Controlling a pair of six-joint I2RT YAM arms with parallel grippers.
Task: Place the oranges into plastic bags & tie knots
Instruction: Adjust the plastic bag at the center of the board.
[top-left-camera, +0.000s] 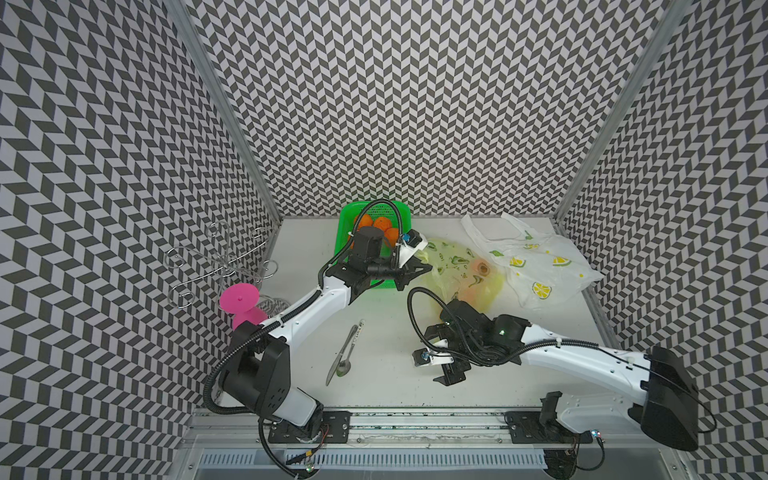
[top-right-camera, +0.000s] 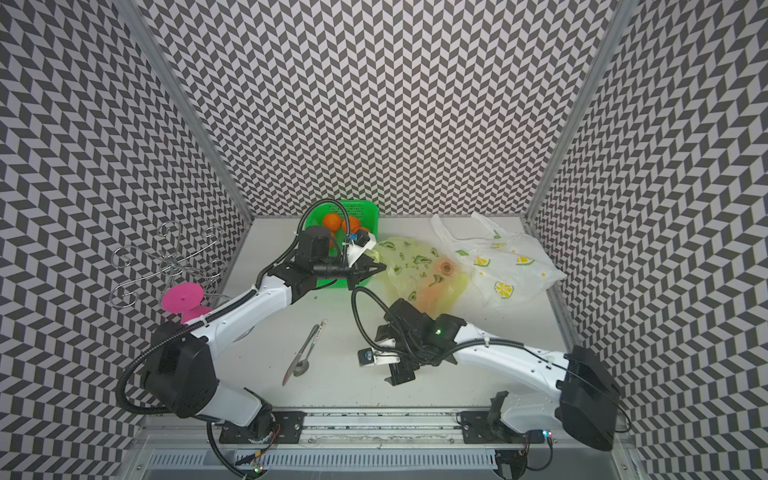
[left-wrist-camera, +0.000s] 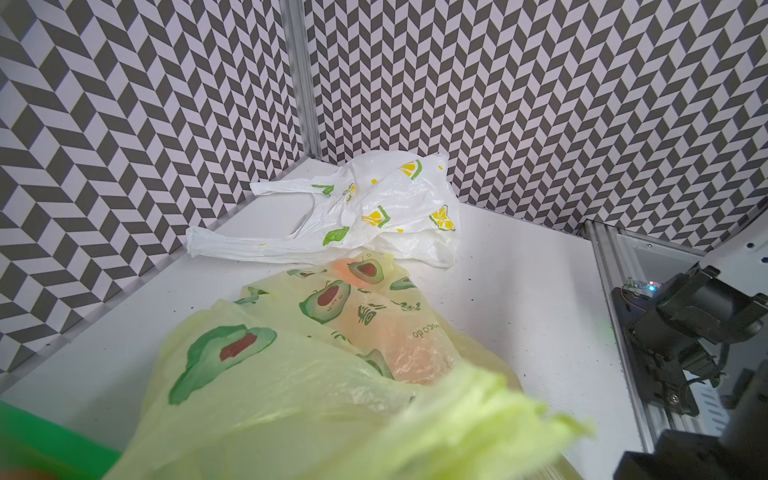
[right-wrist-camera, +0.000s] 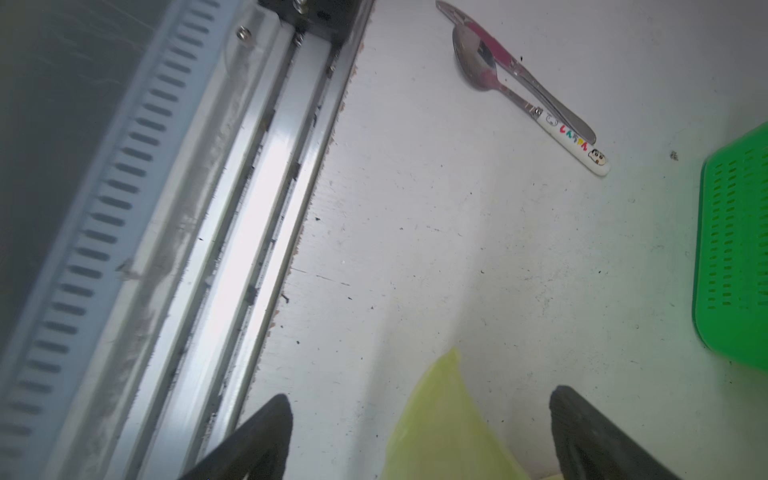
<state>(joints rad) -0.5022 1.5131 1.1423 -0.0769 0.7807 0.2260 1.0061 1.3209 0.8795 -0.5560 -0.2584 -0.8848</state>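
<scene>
From above: clamping yellow-green bag (top-left-camera: 461, 274) rim with left gripper (top-left-camera: 422, 266), beside oranges (top-left-camera: 380, 224) in green basket (top-left-camera: 344, 232). Left wrist: glimpsing orange glow through that bag. Right wrist: splaying right gripper (right-wrist-camera: 420, 395) wide, empty. Best to hold bag mouth taut, lifted.

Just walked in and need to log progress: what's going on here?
The left gripper is shut on the rim of the yellow-green bag, beside the green basket. The right gripper is open, with a corner of that bag between its fingers, ungripped. At least one orange shows through the bag; more oranges sit in the basket. The white lemon-print bag lies untied.
</scene>
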